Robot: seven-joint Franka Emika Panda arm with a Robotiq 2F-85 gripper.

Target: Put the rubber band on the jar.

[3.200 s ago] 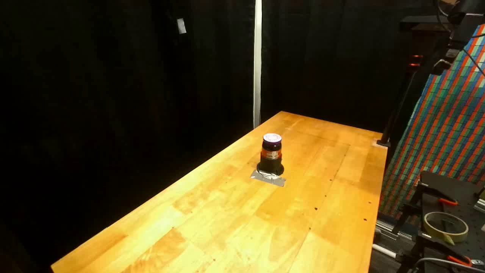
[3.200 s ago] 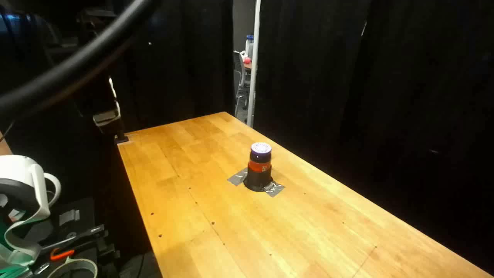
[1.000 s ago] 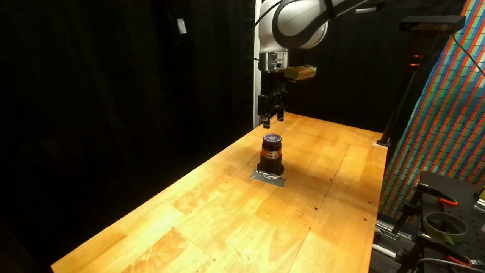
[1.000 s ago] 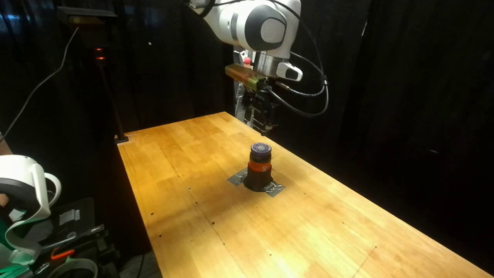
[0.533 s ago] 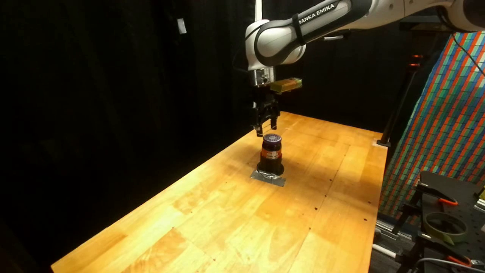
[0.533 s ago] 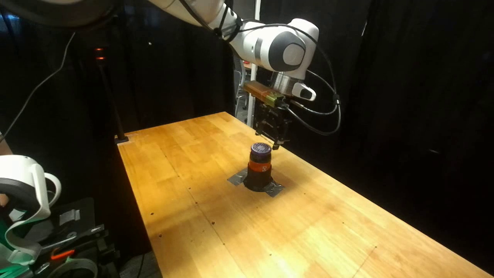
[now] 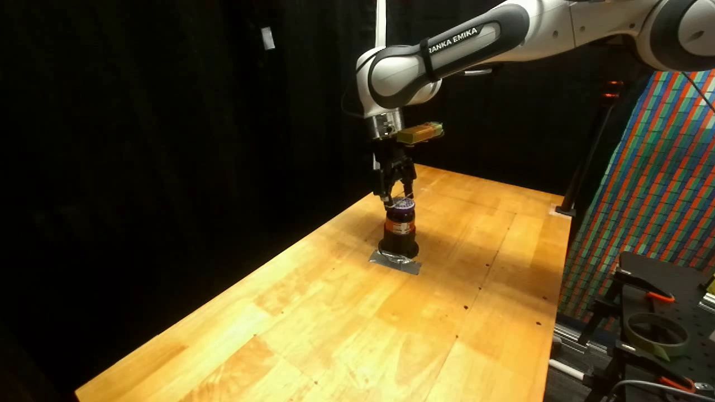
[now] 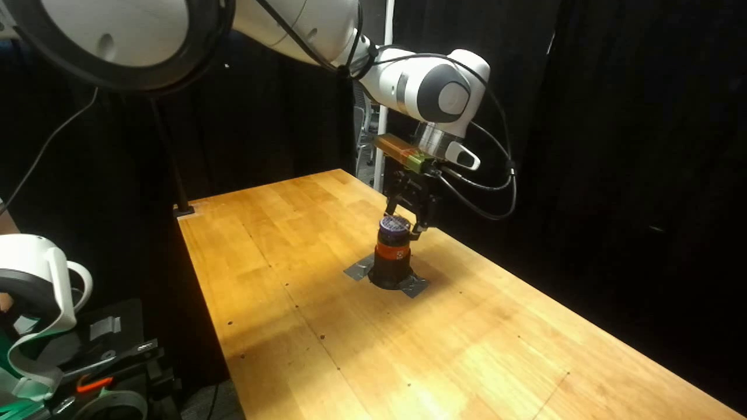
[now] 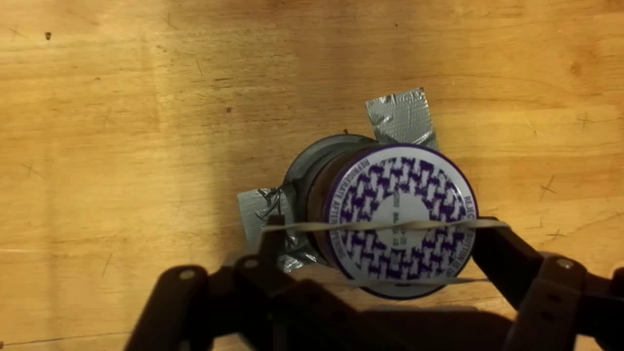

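In the wrist view, a small, dark reddish-brown cylindrical jar (image 9: 385, 204), topped by a round purple-and-white patterned lid (image 9: 419, 248), is seen from above, carried by a light-brown wooden bench (image 9: 146, 126). A thin, cream-coloured rubber band (image 9: 390, 226) is stretched between the widely parted fingers (image 9: 507, 263) of a black gripper (image 9: 382, 231), and its two strands are drawn over the jar's lid; whether the lid is touched cannot be told. One finger is placed just beside the lid, while its counterpart is held apart from the jar, seen against a nearby strip of silver-grey duct tape (image 9: 256, 207).

In an exterior view, the jar is shown upright in a black, flanged cylindrical holder (image 7: 398, 244), with an orange label (image 7: 400, 226) exposed on its side. The gripper is pointed downward at the jar, its fingers held level with the lid. A white-and-grey robot arm (image 7: 475, 47) is stretched above the jar and off to its right. Well to the right of the jar, a beige ring of tape (image 7: 676, 348) is carried by a black side table (image 7: 653, 273).

In an exterior view, an amber-and-green oblong box (image 8: 402, 153) is mounted on the arm above the jar, and a loop of dark cable (image 8: 496, 219) is hung to the jar's right. Well to the jar's left, a white, rounded device (image 8: 23, 251) is shown.
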